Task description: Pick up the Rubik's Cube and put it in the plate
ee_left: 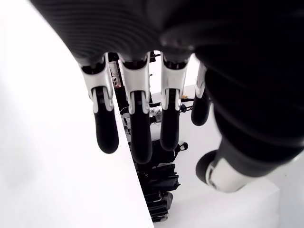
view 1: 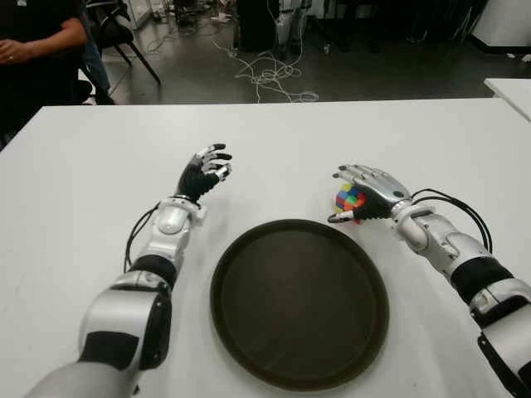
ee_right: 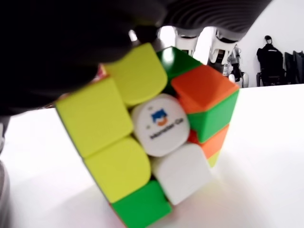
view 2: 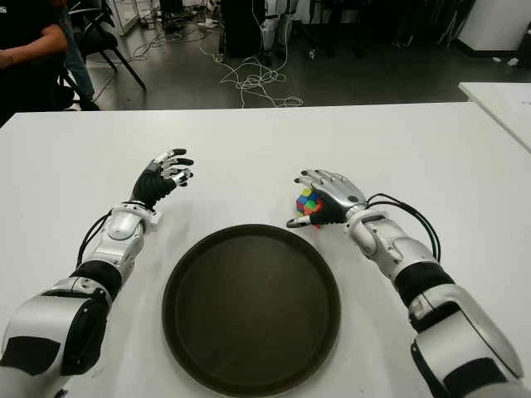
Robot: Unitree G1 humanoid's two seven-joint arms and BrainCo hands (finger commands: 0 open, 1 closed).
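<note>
The Rubik's Cube [view 1: 349, 199] stands on the white table [view 1: 91, 174] just beyond the far right rim of the round dark plate [view 1: 299, 307]. My right hand [view 1: 336, 196] covers it, with the fingers [view 1: 358, 174] stretched out open past its far side and the thumb against its near side by the plate's rim. In the right wrist view the cube [ee_right: 142, 142] presses against the palm and its lower edge touches the table. My left hand [view 1: 212, 166] is raised to the left of the plate, fingers loosely spread and holding nothing.
A person's arm [view 1: 33, 46] shows at the table's far left corner. Cables [view 1: 270, 75] lie on the floor beyond the far edge. A second white table [view 1: 510, 87] stands at the far right.
</note>
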